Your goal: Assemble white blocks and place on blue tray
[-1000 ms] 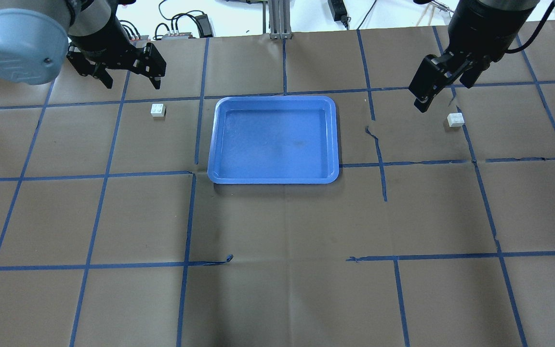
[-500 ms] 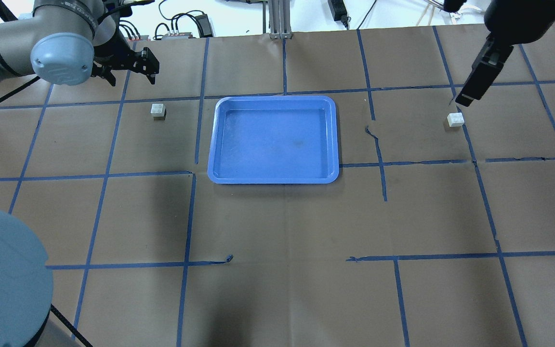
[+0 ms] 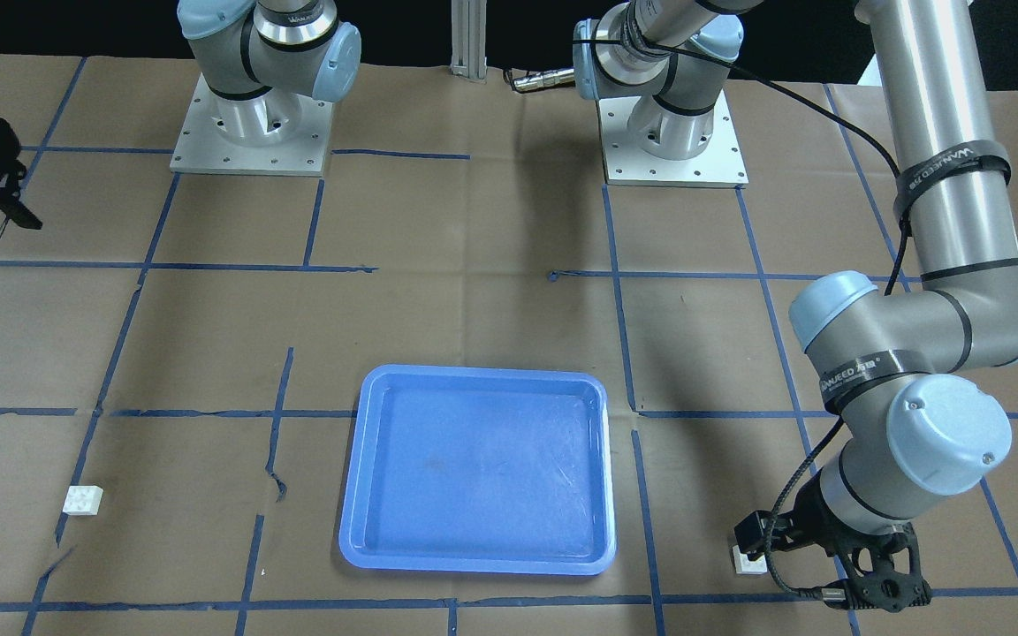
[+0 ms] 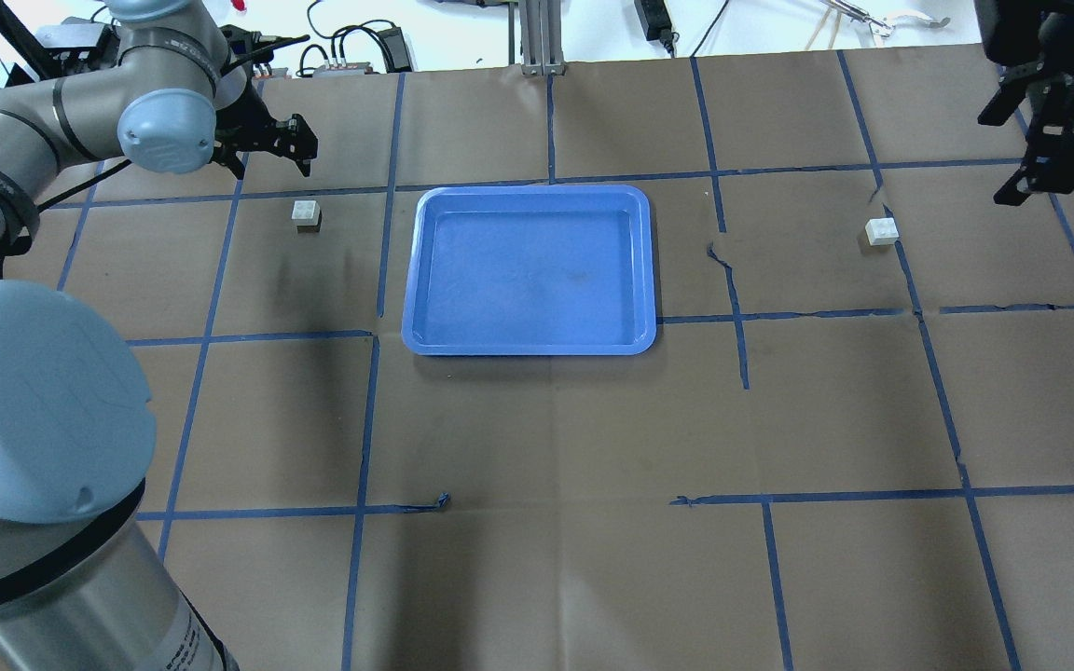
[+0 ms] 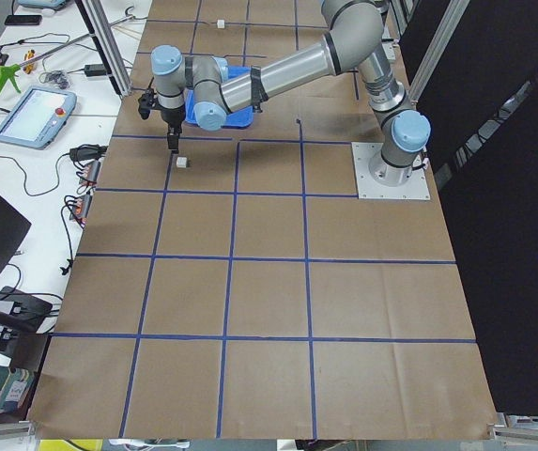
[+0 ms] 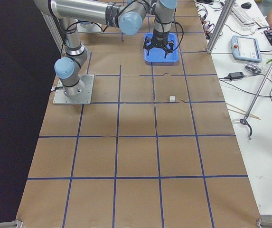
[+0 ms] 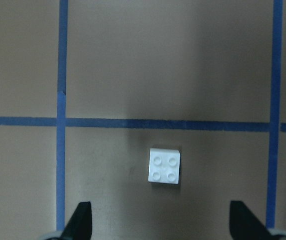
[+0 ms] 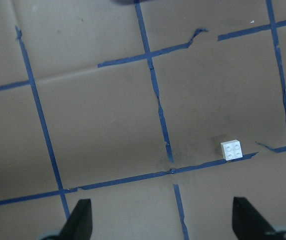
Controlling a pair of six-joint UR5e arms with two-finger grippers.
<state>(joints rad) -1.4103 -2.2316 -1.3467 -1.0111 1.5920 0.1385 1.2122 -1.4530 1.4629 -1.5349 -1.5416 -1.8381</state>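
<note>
One white block lies left of the blue tray. My left gripper hangs above it, open and empty. In the left wrist view the block lies between and a little ahead of the open gripper. The other white block lies right of the tray. My right gripper is high and off to its right, open and empty. In the right wrist view that block is small and far below. The tray holds nothing.
Brown paper with blue tape lines covers the table. My left arm's elbow fills the overhead view's lower left. Cables and a power supply lie past the far edge.
My right gripper has swung right, away from its block. My left gripper has sunk lower near its block, and the left elbow has come into the overhead view's lower left.
</note>
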